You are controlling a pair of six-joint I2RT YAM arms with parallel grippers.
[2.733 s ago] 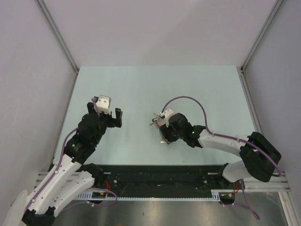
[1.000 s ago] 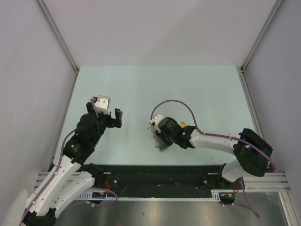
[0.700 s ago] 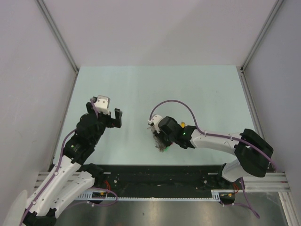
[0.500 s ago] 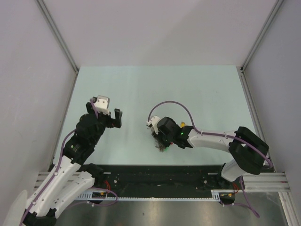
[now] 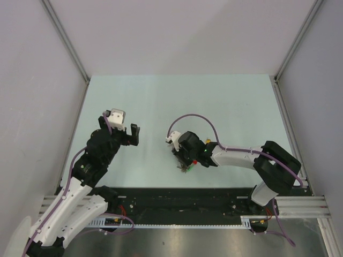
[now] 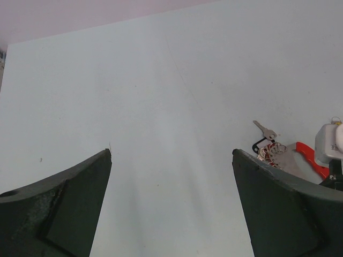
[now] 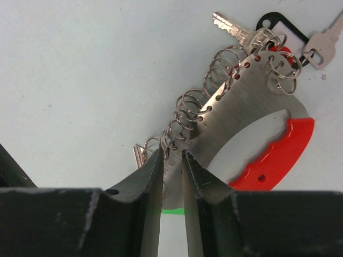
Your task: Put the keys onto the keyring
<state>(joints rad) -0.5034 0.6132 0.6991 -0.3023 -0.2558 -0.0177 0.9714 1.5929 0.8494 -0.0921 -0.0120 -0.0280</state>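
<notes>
Right claw (image 7: 172, 155) is clenched to a slit. It looks to be pinching the narrow end of the keyring (image 7: 252, 101), whose grey metal plate runs down into the gap between the fingers. From above, the pair sits mid-table (image 5: 225, 101), toward the near edge.

- The plate's long axis runs slantwise, up and to the right from the right claw's tips, widening as it goes.
- The red band (image 7: 278, 150) curves along one flank. A row of split rings (image 7: 214, 80) lines the other.
- Two silver keys (image 7: 236, 29) and a black tag (image 7: 276, 24) hang at the end farthest from the grip.
- Another key blade (image 7: 139, 155) pokes out just beside one finger.
- A green sliver (image 7: 172, 211) shows low between the fingers. It may be a key head; I cannot tell.

Left claw (image 6: 171, 152) is released, jaws wide, holding nothing. It hovers well apart, with the keyring off to its right.

The right arm is the nearer one. My judgement is that any threading would need the left claw to come across to the ring-lined edge.
</notes>
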